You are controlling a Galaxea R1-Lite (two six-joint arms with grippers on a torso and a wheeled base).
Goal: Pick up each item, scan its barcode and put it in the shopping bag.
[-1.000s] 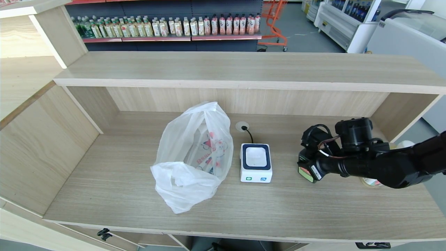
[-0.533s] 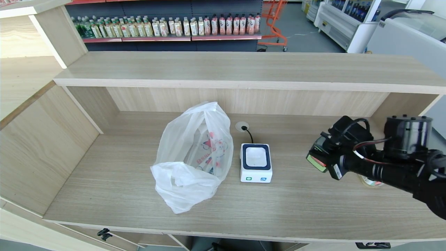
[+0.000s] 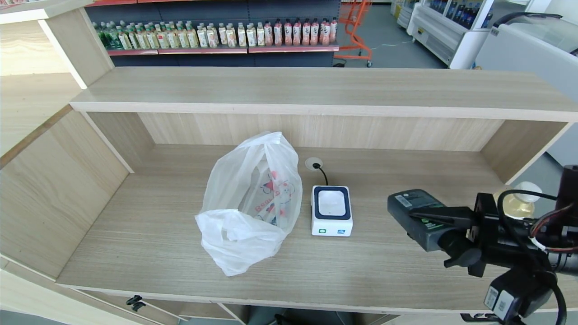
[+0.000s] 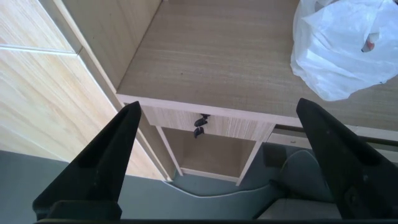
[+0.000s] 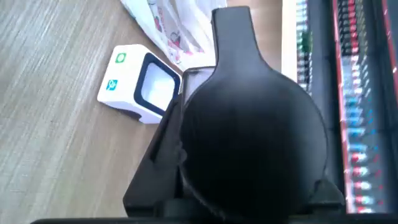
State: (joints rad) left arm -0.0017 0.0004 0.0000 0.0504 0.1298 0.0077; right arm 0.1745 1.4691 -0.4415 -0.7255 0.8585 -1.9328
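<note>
dark grey pack [image 3: 405, 205] now rolled flat, white label up, r gripper [image 3: 422, 221] clenched on it, l gripper [image 4: 219, 107] spread.

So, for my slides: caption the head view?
Right hand holds a dark box beside the scanner; shopping bag sits on the counter.

Soft, even overhead light is brightening the desk [image 3: 135, 225], the shopping bag [image 3: 253, 198] is casting only a faint shadow, and the head view's wide lens is bowing the upper ledge [image 3: 316, 88].

Matt wood-grain counter [image 3: 361, 257], thin crinkled translucent plastic shopping bag [image 3: 235, 243], smooth glossy white plastic scanner [image 3: 331, 224], matt dark box [image 3: 408, 228].
</note>
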